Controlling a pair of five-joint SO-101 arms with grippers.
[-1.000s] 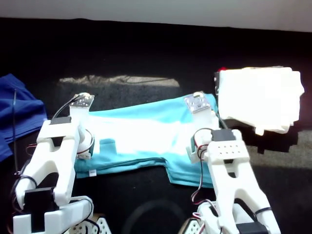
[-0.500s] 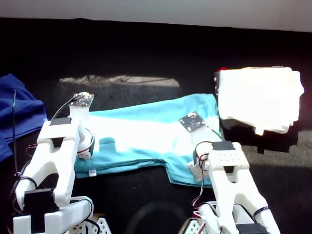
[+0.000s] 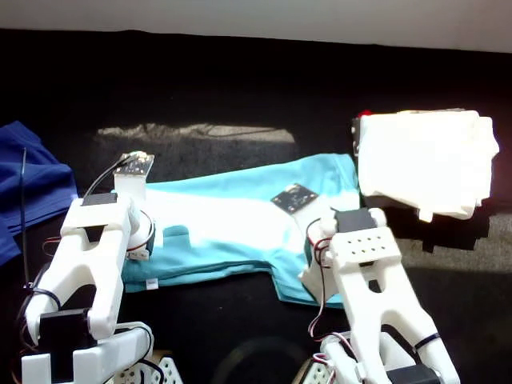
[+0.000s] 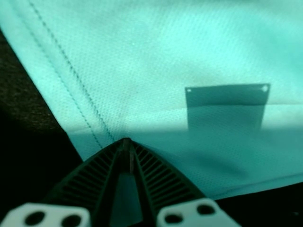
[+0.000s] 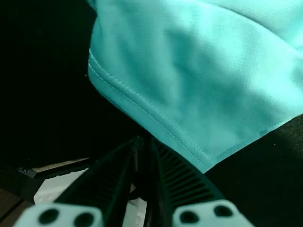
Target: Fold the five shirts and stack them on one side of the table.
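A teal shirt (image 3: 240,220) lies spread across the middle of the black table. My left arm's wrist (image 3: 134,166) hangs over its left end. The left gripper (image 4: 126,143) is shut, its tips down on the teal shirt (image 4: 156,56) beside a stitched hem. My right arm's wrist (image 3: 292,198) sits over the shirt's right half. The right gripper (image 5: 142,141) is slightly open, with its tips just short of the teal shirt's hem (image 5: 156,124); I cannot tell whether it pinches fabric. A white folded stack (image 3: 424,160) rests at the back right.
A dark blue shirt (image 3: 24,188) lies bunched at the table's left edge. A darker square patch (image 4: 225,106) shows on the teal fabric. The white base of an arm (image 5: 61,177) stands beyond the hem. Bare black table stretches along the back.
My right arm has drawn back from the shirt's far right corner toward its base. The shirt's outline has stayed the same. The left arm has kept still.
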